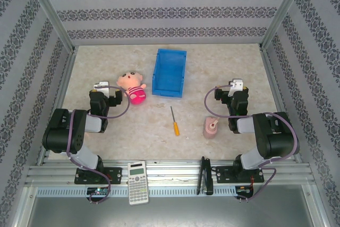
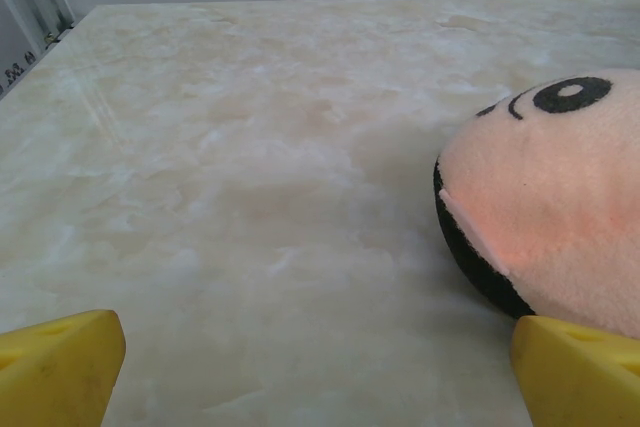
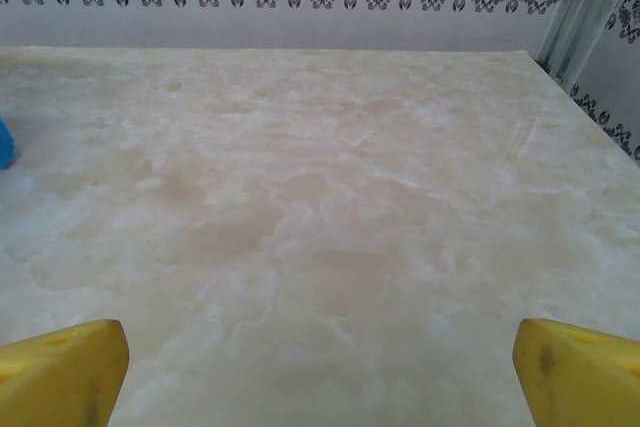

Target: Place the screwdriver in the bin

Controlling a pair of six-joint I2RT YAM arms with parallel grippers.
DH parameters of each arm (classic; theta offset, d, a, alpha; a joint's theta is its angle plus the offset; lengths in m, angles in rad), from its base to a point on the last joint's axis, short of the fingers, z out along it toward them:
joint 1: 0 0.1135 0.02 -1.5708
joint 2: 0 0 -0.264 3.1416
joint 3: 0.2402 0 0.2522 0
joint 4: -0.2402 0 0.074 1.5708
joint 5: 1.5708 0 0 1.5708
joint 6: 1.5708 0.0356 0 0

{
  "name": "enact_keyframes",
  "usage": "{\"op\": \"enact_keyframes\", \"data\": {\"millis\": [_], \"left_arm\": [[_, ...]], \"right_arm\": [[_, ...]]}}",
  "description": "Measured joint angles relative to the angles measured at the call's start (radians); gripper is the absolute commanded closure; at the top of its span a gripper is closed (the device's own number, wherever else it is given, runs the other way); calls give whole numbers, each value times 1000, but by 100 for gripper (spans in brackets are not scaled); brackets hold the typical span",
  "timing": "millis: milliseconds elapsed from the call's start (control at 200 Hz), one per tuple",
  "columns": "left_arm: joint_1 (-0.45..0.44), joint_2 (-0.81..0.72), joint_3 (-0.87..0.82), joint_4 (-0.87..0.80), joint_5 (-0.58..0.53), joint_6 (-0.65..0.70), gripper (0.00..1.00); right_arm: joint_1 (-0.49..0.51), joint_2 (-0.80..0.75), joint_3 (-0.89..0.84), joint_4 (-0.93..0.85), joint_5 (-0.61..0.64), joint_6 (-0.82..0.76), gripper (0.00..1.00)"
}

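The screwdriver [image 1: 174, 121], orange handle toward me and thin silver shaft pointing away, lies on the table's middle, a short way in front of the blue bin [image 1: 170, 72]. The bin stands open-topped at the centre back; a sliver of its blue corner [image 3: 4, 144] shows at the left edge of the right wrist view. My left gripper [image 1: 101, 87] rests low at the left, open, its yellow fingers [image 2: 60, 367] wide apart over bare table. My right gripper [image 1: 235, 86] sits at the right, also open, its yellow fingers [image 3: 62, 372] spread with nothing between them.
A plush doll [image 1: 133, 86] with a pink body lies beside my left gripper; its face [image 2: 555, 197] lies beyond the right finger. A pink bottle [image 1: 211, 128] lies near my right arm. A grey calculator [image 1: 138, 182] and a black tool [image 1: 204, 175] rest on the front rail.
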Motion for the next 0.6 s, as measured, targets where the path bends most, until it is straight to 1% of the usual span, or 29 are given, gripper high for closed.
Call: {"op": "enact_keyframes", "data": {"millis": [125,210,330,380,490,600], "left_arm": [[0,0,0,-1,21,2,1],[0,0,0,-2,26,3,1],[0,-2,0,-7,34,4,1],[0,-14,0,-28,50,8,1],[0,-108,32,-172,86,19,1],[0,-203,161,-403,130,49,1]], "right_arm": [[0,0,2,-13,11,4,2],[0,-26,15,-75,33,11,2],[0,-147,52,-217,69,25,2],[-5,-219,82,-306,75,45,2],[-8,-351,175,-502,79,108,2],[0,-435,263,-675,81,175,2]]}}
